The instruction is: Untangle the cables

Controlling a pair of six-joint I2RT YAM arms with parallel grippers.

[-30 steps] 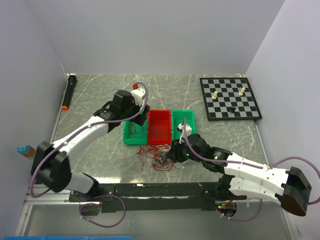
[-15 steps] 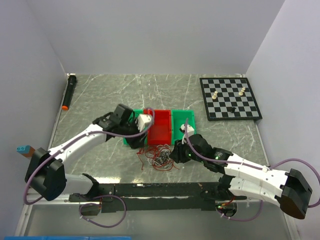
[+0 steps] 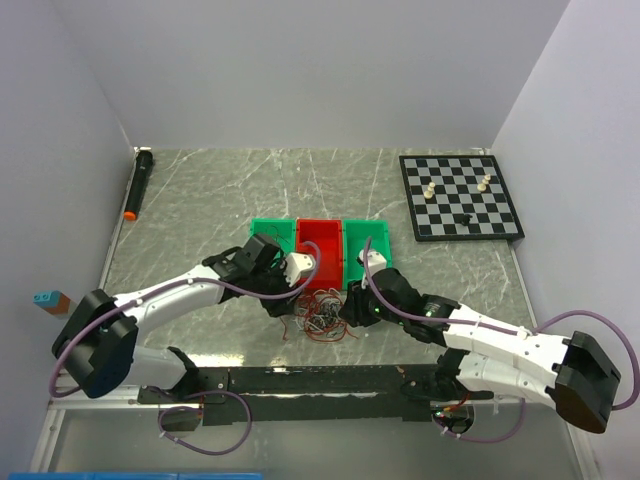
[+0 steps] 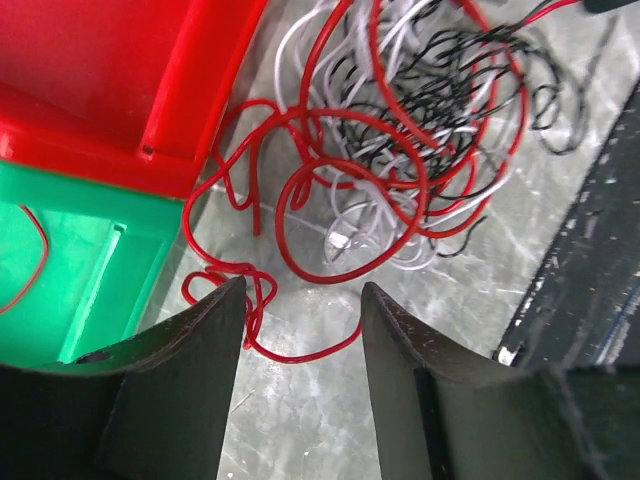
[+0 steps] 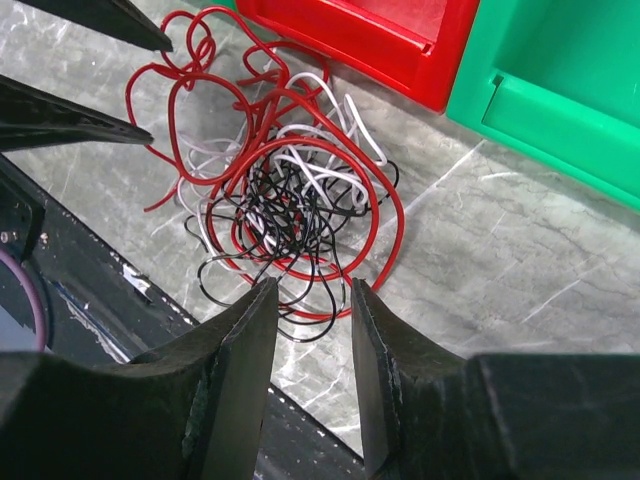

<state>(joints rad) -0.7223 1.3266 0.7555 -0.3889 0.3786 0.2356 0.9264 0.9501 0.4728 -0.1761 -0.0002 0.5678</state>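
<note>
Here the cables (image 3: 322,315) lie as one loose tangle of red, white and black strands on the marble table (image 3: 200,200), just in front of the red tray (image 3: 320,248) and between the two arms. The left gripper (image 3: 282,304) is down at the tangle's left edge; in the left wrist view its fingers (image 4: 190,380) stand moderately apart, and an outlying red loop (image 4: 262,318) lies on the table at the mouth of the gap, touched by neither pad as far as can be seen. The right gripper (image 3: 350,312) is low at the right edge of the tangle. Its fingers (image 5: 238,380) are set narrower but parted too, with bare marble showing between them, and the nearest black and red strands cross just at the tips — gripped by nothing. A single red strand (image 4: 30,262) lies inside the left green tray (image 3: 266,230); another green tray (image 3: 366,240) adjoins the red one on the right. A chessboard (image 3: 462,196) sits well apart at the far right.
</note>
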